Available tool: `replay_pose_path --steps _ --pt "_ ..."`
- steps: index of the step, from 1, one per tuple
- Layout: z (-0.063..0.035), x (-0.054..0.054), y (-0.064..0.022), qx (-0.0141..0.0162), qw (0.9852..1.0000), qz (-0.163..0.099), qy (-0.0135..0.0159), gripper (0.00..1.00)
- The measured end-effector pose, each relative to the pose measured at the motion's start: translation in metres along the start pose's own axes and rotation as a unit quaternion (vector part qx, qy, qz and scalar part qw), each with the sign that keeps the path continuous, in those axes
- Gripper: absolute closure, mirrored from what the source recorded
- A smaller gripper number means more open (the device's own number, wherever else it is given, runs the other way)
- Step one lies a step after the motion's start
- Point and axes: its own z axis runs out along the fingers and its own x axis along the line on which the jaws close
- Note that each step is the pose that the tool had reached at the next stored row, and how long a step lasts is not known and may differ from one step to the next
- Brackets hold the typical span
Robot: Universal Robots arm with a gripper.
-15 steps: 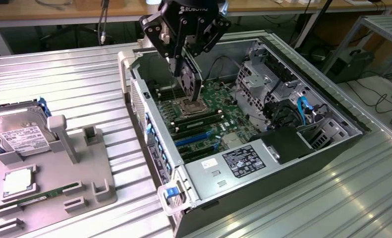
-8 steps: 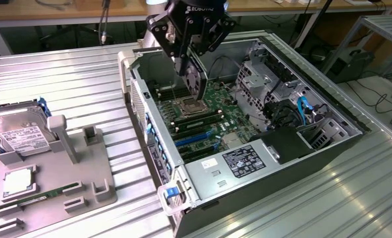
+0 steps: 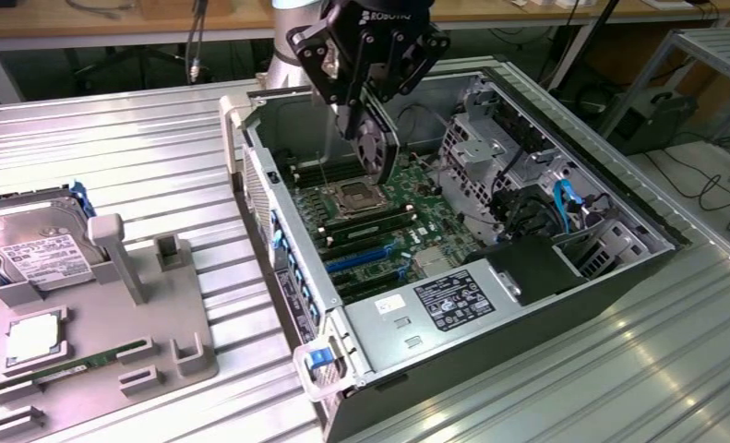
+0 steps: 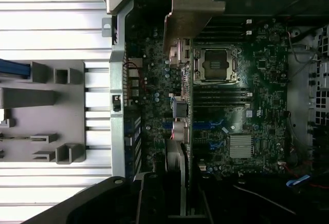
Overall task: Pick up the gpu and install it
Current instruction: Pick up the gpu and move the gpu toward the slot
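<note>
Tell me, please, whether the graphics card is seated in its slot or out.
Out: the graphics card hangs from the fingers above the motherboard, clear of the blue slots.

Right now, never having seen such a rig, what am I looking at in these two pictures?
A robot arm is working over an open computer case. One picture comes from a camera standing off the arm, the other from a camera on its wrist, looking down at the motherboard. The arm's fingers grip the gpu, a flat card with a round fan, hanging edge-down above the motherboard, not yet plugged in. Beside the case, on the exterior view's left, a grey tray carries a hard drive and a RAM stick.
</note>
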Motion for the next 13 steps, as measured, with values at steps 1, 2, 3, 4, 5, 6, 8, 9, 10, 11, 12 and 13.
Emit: replay_pose_path --steps 1,2,3,4,5,6,8,9,10,11,12,13 --pt "0.0 -0.001 0.0 0.0 1.0 0.0 0.0 0.72" --pt "0.0 -0.003 0.0 0.0001 1.0 0.0 0.0 0.72" --pt "0.0 -0.004 0.0 0.0 1.0 0.0 0.0 0.72" --pt "0.0 -0.006 0.0001 0.0001 1.0 0.0 0.0 0.72" --pt "0.0 -0.007 0.0001 0.0001 1.0 0.0 0.0 0.72" --pt "0.0 -0.009 0.0001 0.0001 1.0 0.0 0.0 0.72" --pt "0.0 -0.012 0.0001 0.0001 1.0 0.0 0.0 0.72" --pt "0.0 -0.014 0.0001 0.0001 1.0 0.0 0.0 0.72" --pt "0.0 -0.016 0.0001 0.0001 1.0 0.0 0.0 0.72" --pt "0.0001 -0.017 0.0002 0.0001 1.0 0.0 0.0 0.72" --pt "0.0001 -0.019 0.0002 0.0001 1.0 0.0 0.0 0.72" --pt "0.0001 -0.021 0.0002 0.0001 1.0 0.0 0.0 0.72"
